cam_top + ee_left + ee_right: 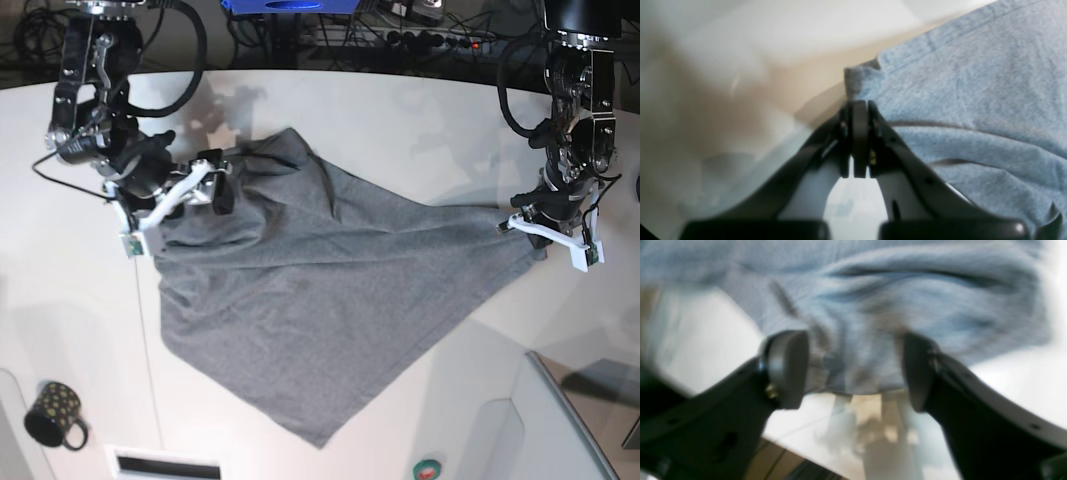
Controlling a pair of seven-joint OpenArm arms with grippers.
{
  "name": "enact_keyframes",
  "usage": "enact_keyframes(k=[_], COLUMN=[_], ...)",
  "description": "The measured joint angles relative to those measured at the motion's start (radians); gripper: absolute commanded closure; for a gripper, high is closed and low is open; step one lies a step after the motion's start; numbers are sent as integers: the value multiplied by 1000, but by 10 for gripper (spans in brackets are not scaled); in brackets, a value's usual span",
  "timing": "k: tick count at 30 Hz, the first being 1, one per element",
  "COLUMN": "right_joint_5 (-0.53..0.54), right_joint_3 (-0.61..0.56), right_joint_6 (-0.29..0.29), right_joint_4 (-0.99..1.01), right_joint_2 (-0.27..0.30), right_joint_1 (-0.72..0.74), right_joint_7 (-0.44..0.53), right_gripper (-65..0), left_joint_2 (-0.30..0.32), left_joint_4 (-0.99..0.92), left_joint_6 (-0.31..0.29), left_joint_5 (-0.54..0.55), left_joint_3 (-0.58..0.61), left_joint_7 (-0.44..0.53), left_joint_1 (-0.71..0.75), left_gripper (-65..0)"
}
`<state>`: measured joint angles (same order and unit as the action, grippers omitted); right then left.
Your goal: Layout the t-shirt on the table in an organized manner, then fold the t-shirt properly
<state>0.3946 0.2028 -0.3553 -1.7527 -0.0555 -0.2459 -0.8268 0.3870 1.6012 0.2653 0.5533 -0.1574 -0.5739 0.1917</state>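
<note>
Grey t-shirt [320, 300] pinched by left gripper [858, 106], right gripper [853, 370] agape

Tangled black cables [330, 25] behind, power strip [440, 40].

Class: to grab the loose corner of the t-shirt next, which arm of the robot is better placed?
Right. The right gripper is open around a t-shirt edge; the left gripper is already shut on another corner.

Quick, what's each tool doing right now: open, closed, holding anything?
Left tool: closed, pinching a corner of the t-shirt.
Right tool: open, cloth between its fingers, not clamped.
</note>
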Motion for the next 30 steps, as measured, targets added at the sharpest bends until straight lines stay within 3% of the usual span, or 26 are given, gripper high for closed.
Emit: enact_keyframes(k=[2, 8, 12, 14, 17, 18, 21, 24, 30], right_joint_5=[-9, -1, -2, -2, -1, -4, -6, -5, -10], right_joint_3=[28, 81, 79, 79, 79, 79, 79, 83, 77], right_joint_6=[27, 29, 30, 27, -11, -11, -12, -11, 3], right_joint_4=[7, 229, 269, 269, 263, 261, 258, 248, 289], right_joint_2=[6, 5, 3, 3, 2, 0, 0, -14, -26], right_joint_1=[-20, 50, 46, 47, 52, 60, 105, 156, 293], right_joint_7=[-10, 2, 42, 42, 38, 19, -53, -67, -117], right_gripper=[-500, -488, -479, -354, -42, 0, -42, -11, -12], left_joint_2=[1, 4, 4, 4, 2, 2, 1, 2, 2], left_joint_4=[0, 0, 0, 0, 0, 0, 0, 0, 0], left_joint_6=[-3, 0, -2, 0, -2, 0, 0, 0, 0], left_joint_5=[2, 0, 0, 0, 0, 0, 0, 0, 0], left_joint_3=[-15, -40, -39, -39, -39, -39, -39, -39, -39], left_joint_7=[0, 1, 1, 1, 0, 1, 1, 1, 1], left_joint_1=[9, 8, 9, 18, 27, 28, 28, 29, 28], left_gripper=[0, 0, 0, 0, 0, 0, 0, 0, 0])
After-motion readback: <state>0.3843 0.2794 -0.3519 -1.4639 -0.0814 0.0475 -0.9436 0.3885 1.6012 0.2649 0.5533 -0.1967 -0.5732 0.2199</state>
